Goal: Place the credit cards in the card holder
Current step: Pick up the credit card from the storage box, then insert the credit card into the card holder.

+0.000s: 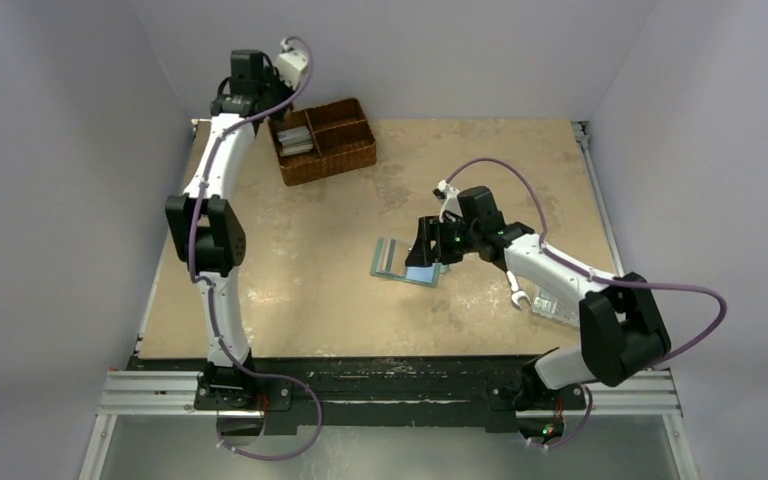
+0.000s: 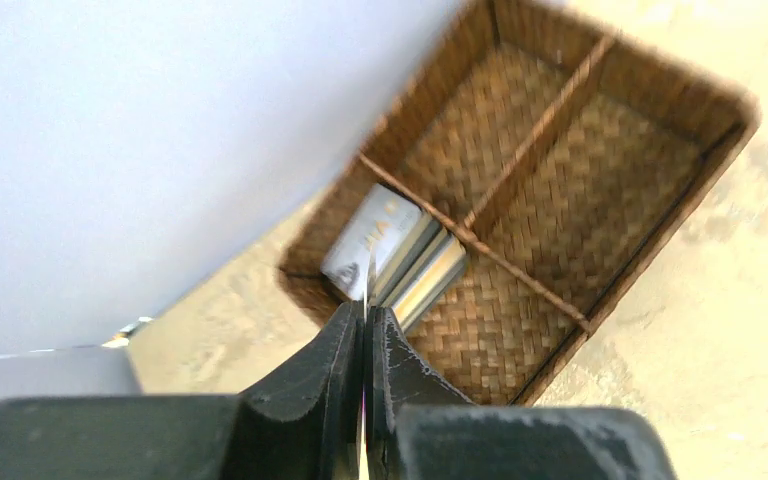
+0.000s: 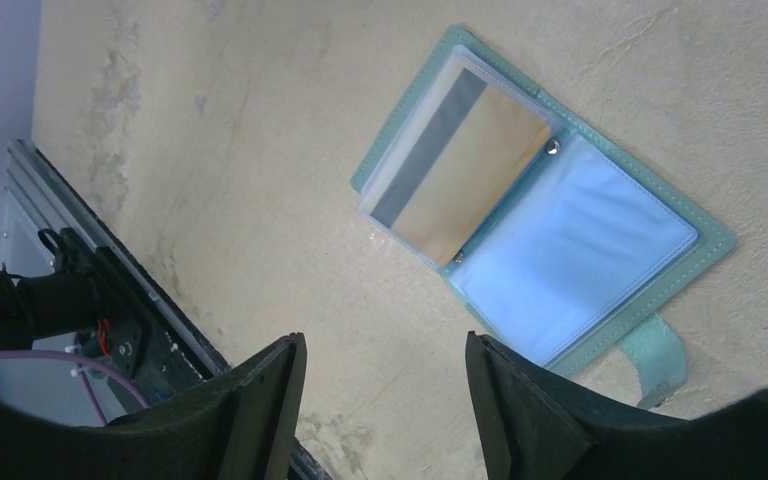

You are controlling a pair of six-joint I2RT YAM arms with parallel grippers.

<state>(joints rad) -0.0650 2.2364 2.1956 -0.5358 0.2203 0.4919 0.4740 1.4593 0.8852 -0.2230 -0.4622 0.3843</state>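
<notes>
The card holder (image 3: 600,240) lies open on the table, teal-edged with clear sleeves, and a tan card with a grey stripe (image 3: 460,175) sits in its left sleeve. My right gripper (image 3: 385,350) is open in the air above it, with nothing between the fingers. In the top view the card holder (image 1: 400,262) is at mid-table by the right gripper (image 1: 432,248). My left gripper (image 2: 368,312) hovers over the basket, shut on a thin credit card (image 2: 369,280) seen edge-on. More credit cards (image 2: 405,255) stand stacked in the basket's end compartment.
The brown wicker basket (image 1: 345,150) stands at the back left of the table, near the wall. A silver wrench (image 1: 516,291) and a clear plastic box (image 1: 560,310) lie at the right, under the right arm. The black rail (image 1: 390,375) runs along the near edge.
</notes>
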